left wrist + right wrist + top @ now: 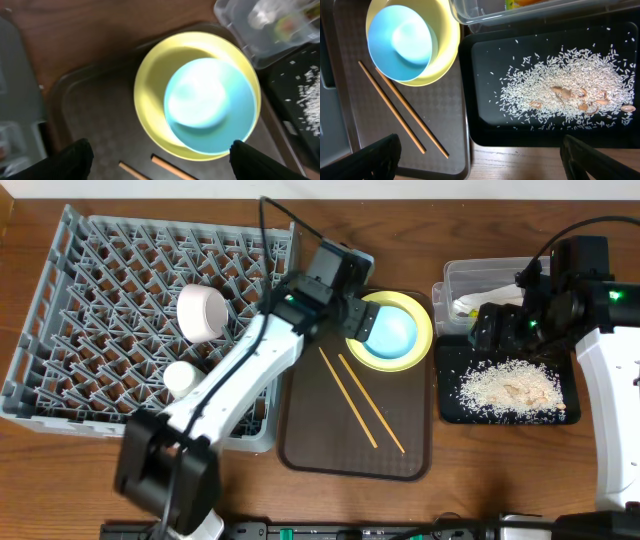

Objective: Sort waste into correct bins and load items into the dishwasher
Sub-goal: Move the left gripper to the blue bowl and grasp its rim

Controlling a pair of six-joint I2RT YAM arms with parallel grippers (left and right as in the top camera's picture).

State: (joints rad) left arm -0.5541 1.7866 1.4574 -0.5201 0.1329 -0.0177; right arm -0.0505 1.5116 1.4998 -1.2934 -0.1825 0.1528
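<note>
1. Grey dish rack: fills the upper left and centre left of the overhead frame. We count two pieces in it, listed at 7 and 8.
2. Brown serving tray: centre of the frame, just right of the rack.
3. Black tray: right of the frame, beside the serving tray.
4. Clear tub: upper right, just above the black tray.
5. Yellow plate: on the upper right corner of the serving tray.
6. Light blue bowl: upright inside the plate, roughly centred.
7. White bowl: lying on its side among the pegs, middle of the rack.
8. White cup: in the rack, below the white bowl and beside the left arm.
9. Left gripper: above the plate and blue bowl, fingers spread wide, holding nothing.
10. Right gripper: above the upper edge of the black tray, fingers spread wide, holding nothing.
11. Chopsticks: two, roughly parallel, lying diagonally on the serving tray below the plate.
12. Napkin: white and blurred, inside the tub.
13. Wrapper: green and yellow, blurred, in the tub beside the napkin.
14. Rice scraps: scattered across the black tray, with pale orange bits among them.
</note>
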